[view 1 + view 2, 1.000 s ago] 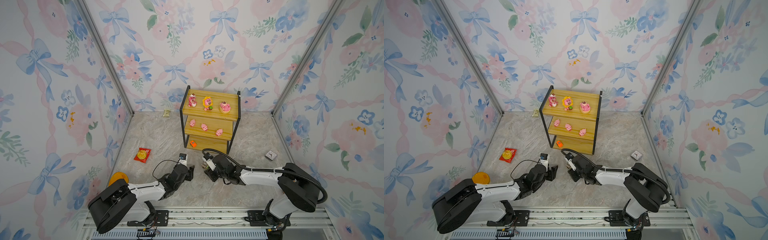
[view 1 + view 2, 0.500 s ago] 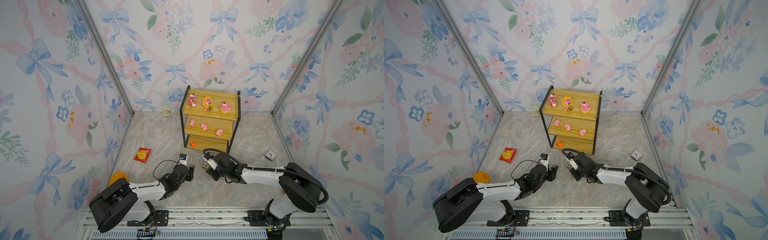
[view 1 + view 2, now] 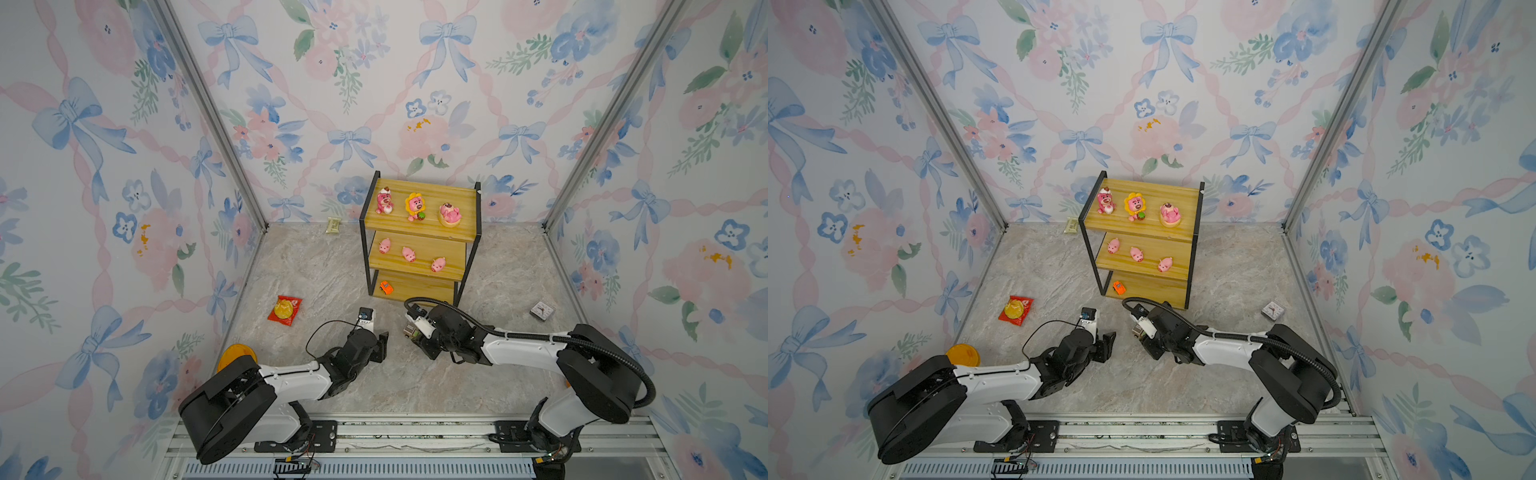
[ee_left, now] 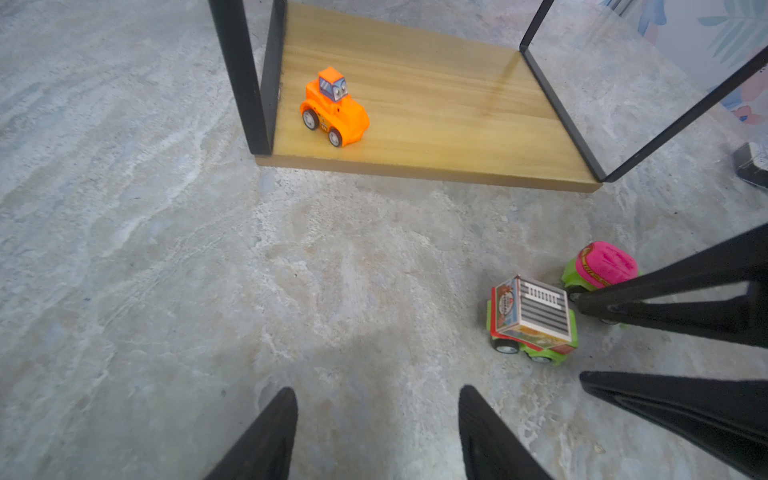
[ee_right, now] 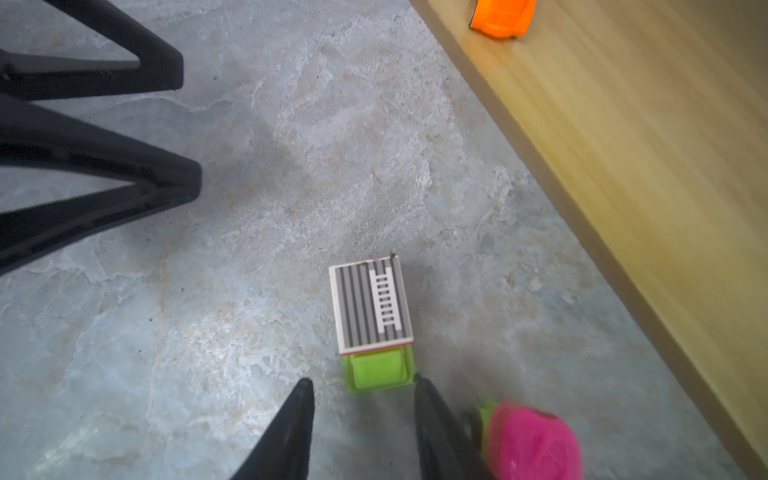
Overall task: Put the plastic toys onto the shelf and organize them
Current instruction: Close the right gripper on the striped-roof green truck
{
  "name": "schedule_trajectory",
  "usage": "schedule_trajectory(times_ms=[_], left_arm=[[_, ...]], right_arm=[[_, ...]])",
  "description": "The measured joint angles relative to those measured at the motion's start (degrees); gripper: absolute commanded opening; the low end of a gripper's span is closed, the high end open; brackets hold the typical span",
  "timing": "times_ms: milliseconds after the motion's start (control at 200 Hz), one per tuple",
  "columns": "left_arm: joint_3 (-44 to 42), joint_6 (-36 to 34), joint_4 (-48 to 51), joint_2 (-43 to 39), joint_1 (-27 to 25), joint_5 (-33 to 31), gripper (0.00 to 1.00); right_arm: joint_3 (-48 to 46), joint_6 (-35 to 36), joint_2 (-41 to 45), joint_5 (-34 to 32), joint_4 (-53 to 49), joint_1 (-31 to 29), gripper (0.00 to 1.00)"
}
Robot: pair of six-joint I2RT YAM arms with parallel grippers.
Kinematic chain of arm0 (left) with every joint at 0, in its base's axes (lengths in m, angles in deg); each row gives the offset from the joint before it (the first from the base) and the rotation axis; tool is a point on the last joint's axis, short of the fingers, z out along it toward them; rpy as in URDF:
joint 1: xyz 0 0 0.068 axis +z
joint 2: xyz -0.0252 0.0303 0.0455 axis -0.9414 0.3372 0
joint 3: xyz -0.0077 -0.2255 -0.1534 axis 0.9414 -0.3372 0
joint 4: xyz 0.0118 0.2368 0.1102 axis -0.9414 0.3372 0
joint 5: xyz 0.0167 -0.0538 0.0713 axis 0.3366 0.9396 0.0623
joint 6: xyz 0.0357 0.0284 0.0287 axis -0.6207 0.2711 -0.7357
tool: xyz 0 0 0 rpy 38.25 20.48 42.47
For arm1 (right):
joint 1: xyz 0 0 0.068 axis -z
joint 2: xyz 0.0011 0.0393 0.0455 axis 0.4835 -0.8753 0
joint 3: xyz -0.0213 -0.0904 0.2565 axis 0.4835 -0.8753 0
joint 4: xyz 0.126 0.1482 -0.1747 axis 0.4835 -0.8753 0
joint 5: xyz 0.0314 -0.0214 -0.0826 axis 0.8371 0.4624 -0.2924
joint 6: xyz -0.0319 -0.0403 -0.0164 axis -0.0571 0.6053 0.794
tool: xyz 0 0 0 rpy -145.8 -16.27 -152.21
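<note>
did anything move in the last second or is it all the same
Hardly anything. The right gripper shifted only slightly by the grey-green car on the floor; nothing was taken hold of or let go. Both grippers stay open and empty, the left gripper in place, the pink-green car on the floor, the orange car on the bottom board of the shelf.

My two top views hang high over the near edge, tilted down at the flowered back wall (image 3: 374, 104), holding the whole marbled grey floor (image 3: 324, 266); they overlap almost fully. My left wrist camera sits low, facing the yellow wooden shelf with black metal frame (image 4: 436, 104). My right one looks steeply down, closer. Both catch the grey-roofed green plastic truck (image 4: 536, 316).
</note>
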Motion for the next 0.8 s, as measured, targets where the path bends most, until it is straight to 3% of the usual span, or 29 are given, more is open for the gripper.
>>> schedule_trajectory(times_ms=[800], left_arm=[[-1.6, 0.0, 0.0, -1.0, 0.0, -1.1, 0.63]], right_arm=[[-0.7, -2.5, -7.2, -0.7, 12.0, 0.2, 0.41]])
